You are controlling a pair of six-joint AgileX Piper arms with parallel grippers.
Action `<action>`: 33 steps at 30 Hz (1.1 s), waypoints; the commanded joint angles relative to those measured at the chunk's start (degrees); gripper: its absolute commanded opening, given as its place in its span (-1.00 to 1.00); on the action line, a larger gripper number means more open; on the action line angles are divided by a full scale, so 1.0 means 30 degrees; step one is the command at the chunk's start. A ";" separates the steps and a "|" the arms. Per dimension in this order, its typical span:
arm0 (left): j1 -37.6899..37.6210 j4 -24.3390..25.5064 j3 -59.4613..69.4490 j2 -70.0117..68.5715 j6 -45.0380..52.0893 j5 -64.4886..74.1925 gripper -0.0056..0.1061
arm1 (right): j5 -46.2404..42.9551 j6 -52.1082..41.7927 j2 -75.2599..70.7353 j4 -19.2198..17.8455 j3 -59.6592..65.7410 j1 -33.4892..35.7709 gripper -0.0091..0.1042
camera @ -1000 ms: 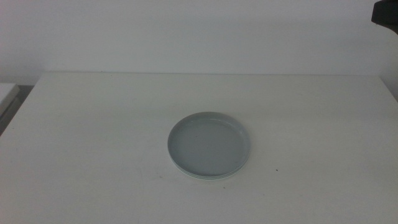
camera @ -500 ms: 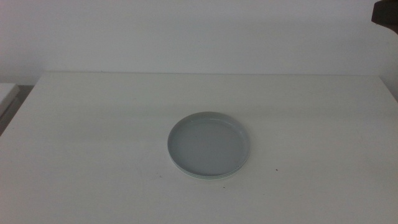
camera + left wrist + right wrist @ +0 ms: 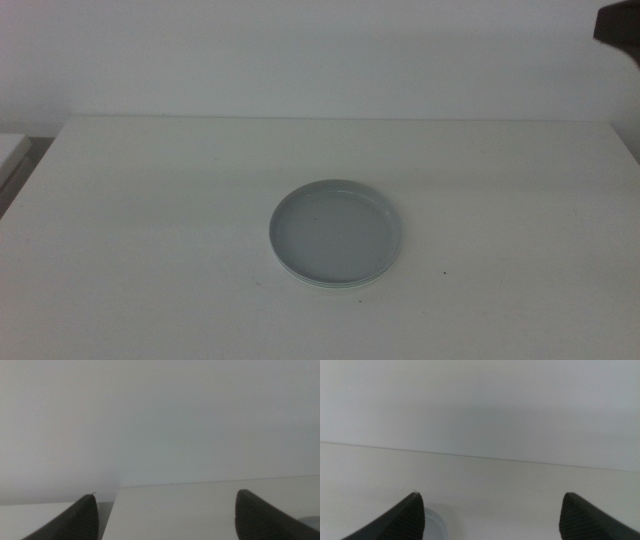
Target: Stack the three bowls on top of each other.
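Bowls (image 3: 336,234) are seen in the middle view as one low round stack near the middle of the table (image 3: 150,200), with a grey dish on top and a paler rim just showing beneath it at the near edge. How many dishes lie in the stack cannot be counted from this view; no other bowl is seen apart from it, so the stacking is judged done or nearly so. The dishes are judged light, stiff and rather slippery plastic, unlikely to break; a hold is best taken across the low rim, one jaw inside and one outside, since the flat bottom offers nothing to pinch. No gripper is seen beside the stack; only a dark shape (image 3: 620,22) is cut off at the far right corner, well apart from the bowls, and what it is cannot be told.

From the left wrist, the left gripper (image 3: 167,517) is shown with its jaws spread wide and nothing between them. It is held level, aimed across the table toward the wall, and a sliver of what may be the stack's rim (image 3: 310,520) is caught beside one jaw.

From the right wrist, the right gripper (image 3: 492,515) is likewise held wide and empty, level over the table, with a pale curved edge of the stack (image 3: 434,521) just beside one jaw.
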 commanded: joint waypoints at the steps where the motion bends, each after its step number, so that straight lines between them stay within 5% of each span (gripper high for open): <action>1: 0.0029 0.0000 0.0190 -0.0044 -0.0190 -0.0398 0.78 | -0.1199 -0.0025 -0.0194 -0.0105 0.0930 -0.0197 0.78; 6: 0.0029 -0.1851 0.2167 -0.0044 -0.0190 -0.3831 0.78 | -0.6407 -0.0025 -0.2205 -0.0381 0.5296 -0.1468 0.78; 10: 0.0029 -0.1519 0.4688 -0.0446 -0.0190 -0.8270 0.78 | -0.8646 -0.0025 -0.5802 -0.0560 0.9333 -0.3512 0.78; 22: 0.0029 -0.1873 1.0959 -0.6213 -0.0190 -0.7464 0.78 | -0.8360 -0.0025 -1.7334 -0.0390 1.9717 -0.5668 0.78; 33: 0.0029 -0.1742 1.2786 -0.6213 -0.0190 -0.7258 0.78 | -0.5981 -0.0025 -1.9217 -0.0982 2.1480 -0.5668 0.78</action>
